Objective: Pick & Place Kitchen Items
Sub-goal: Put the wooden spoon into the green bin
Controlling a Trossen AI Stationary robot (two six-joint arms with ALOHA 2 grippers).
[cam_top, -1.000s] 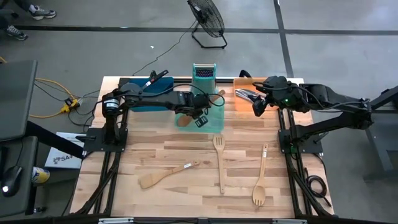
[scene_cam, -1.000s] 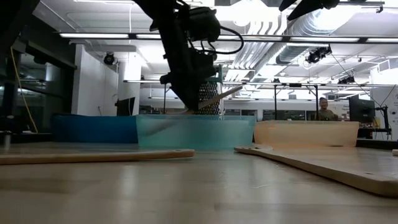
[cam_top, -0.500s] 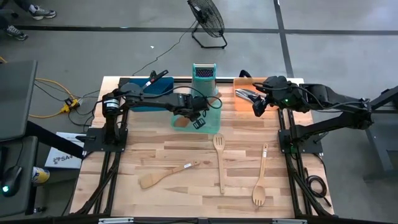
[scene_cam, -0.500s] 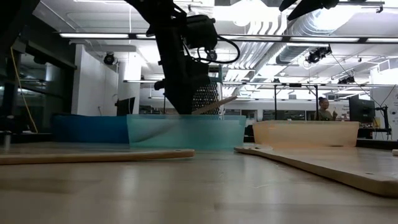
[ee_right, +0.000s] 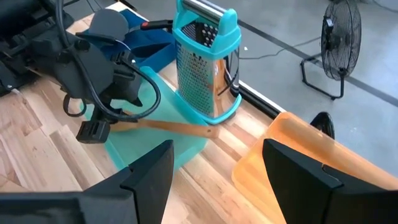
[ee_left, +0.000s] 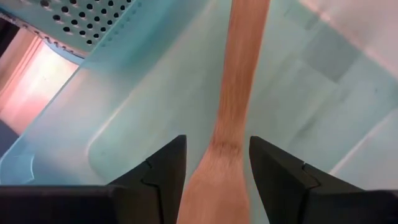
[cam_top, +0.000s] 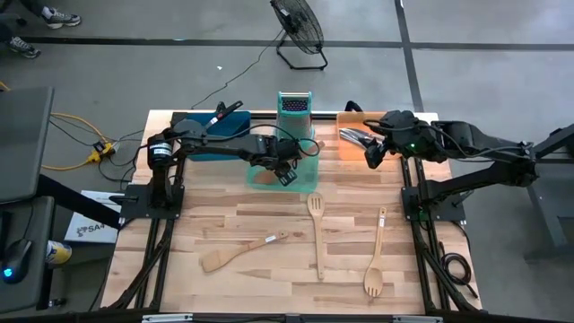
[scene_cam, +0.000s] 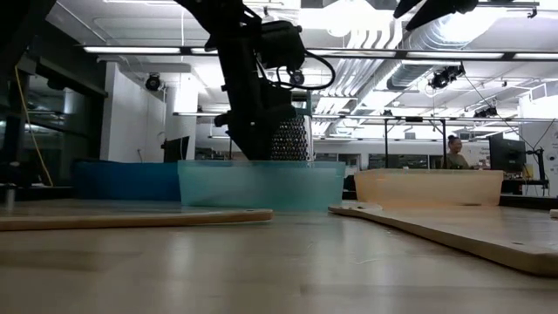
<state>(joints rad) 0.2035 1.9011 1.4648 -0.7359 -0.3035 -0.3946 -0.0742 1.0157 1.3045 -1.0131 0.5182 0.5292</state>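
My left gripper [cam_top: 273,170] reaches down into the green tray [cam_top: 305,175] and is opening around a pale wooden spoon [ee_left: 239,93]. The spoon's handle [ee_right: 180,128] runs toward the tray corner next to the grater [cam_top: 294,106]. My right gripper [cam_top: 369,154] hangs open over the orange tray [cam_top: 345,151], which holds silver metal utensils [cam_top: 354,135]. The blue tray [cam_top: 211,144] holds a black spatula with a red-tipped handle [cam_top: 221,112]. Three wooden utensils lie flat on the table: a spatula [cam_top: 240,252], a slotted spatula [cam_top: 316,233] and a pronged spoon [cam_top: 375,267]. My left gripper has the wooden spoon loose between its two fingers where the handle widens into the bowl [ee_left: 217,168]. The fingers come from above, slanting down into the tray, and lie along the spoon. The spoon lies low inside the green tray; whether it rests on the floor I cannot tell.
The upright metal grater stands at the table's far edge, just behind the green tray. A floor fan [cam_top: 298,31] stands beyond the table. A person [scene_cam: 453,153] shows far off in the room. Bare wood lies between the trays and the three loose utensils.
My left gripper has gone down into the green tray and a little toward the table's left. The spoon's handle, which stuck up above the tray's rim, has dropped below it. The green tray has slid a short way toward the table's left edge.
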